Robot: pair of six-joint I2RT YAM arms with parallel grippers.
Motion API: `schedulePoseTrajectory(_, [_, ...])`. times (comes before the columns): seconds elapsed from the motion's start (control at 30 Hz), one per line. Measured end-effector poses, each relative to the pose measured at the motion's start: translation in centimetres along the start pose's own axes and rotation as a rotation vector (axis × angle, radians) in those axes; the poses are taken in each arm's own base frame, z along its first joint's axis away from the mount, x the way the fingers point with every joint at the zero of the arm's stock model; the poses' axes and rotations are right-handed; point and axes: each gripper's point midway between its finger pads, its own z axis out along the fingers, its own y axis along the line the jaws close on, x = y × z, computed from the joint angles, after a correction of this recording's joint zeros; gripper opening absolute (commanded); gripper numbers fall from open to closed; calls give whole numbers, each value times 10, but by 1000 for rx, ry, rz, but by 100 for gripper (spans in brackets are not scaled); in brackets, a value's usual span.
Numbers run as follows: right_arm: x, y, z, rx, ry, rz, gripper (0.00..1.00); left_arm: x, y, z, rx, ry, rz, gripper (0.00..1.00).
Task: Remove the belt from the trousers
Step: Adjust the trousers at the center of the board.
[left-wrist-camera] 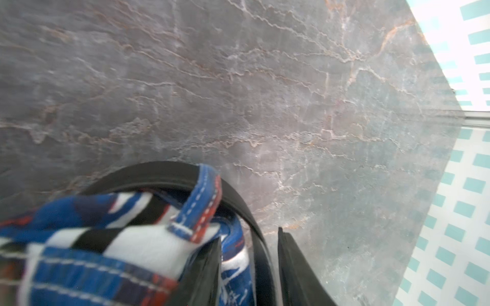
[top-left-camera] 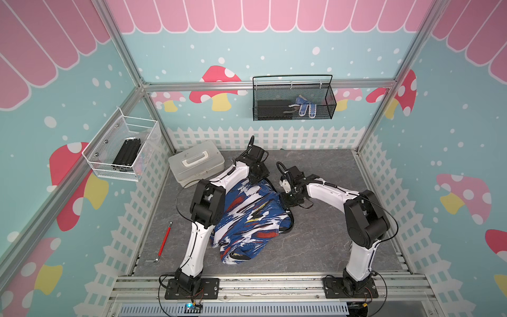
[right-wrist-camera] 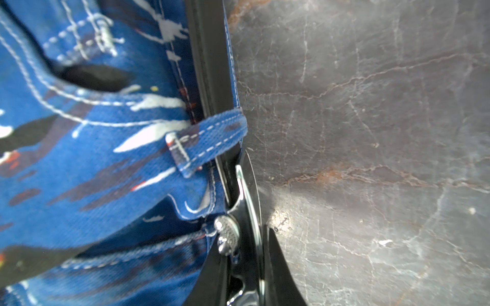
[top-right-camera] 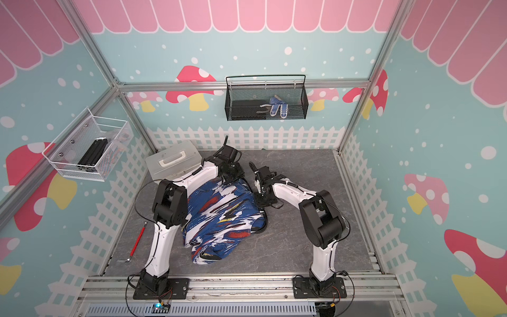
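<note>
The trousers point(top-left-camera: 247, 216) lie crumpled on the grey table point(top-left-camera: 315, 247) between the two arms. Their waist end is far from the arm bases, near the white box point(top-left-camera: 196, 163). The belt point(left-wrist-camera: 164, 172) is still in the trousers: in the left wrist view it runs as a black curve under a belt loop point(left-wrist-camera: 204, 201), and in both top views a black bow of it shows at the right edge of the cloth. The left gripper point(left-wrist-camera: 249, 235) is at the far corner of the waist. Its fingers stand apart, with the belt and the edge of the waistband between them, and a thin strip of table shows between the belt and one finger. The right gripper point(right-wrist-camera: 244, 254) is at the right side of the waist and is clamped on the belt at its metal buckle point(right-wrist-camera: 249, 201), just beside the silver button point(right-wrist-camera: 226, 233). A red-handled hex key point(top-left-camera: 164, 241) lies well apart, on the left side of the table.
</note>
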Motion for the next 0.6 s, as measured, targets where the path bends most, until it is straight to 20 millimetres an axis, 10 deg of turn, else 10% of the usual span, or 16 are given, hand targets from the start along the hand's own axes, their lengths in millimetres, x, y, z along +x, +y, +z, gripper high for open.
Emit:
schedulePoseTrajectory(0.33, [1,2,1,-14,3,-16,0,12,-13,11,30,29,-2,31])
schedulePoseTrajectory(0.6, [1,0,0,0,11,-42,11,24,-8,23,16,61,-17,0])
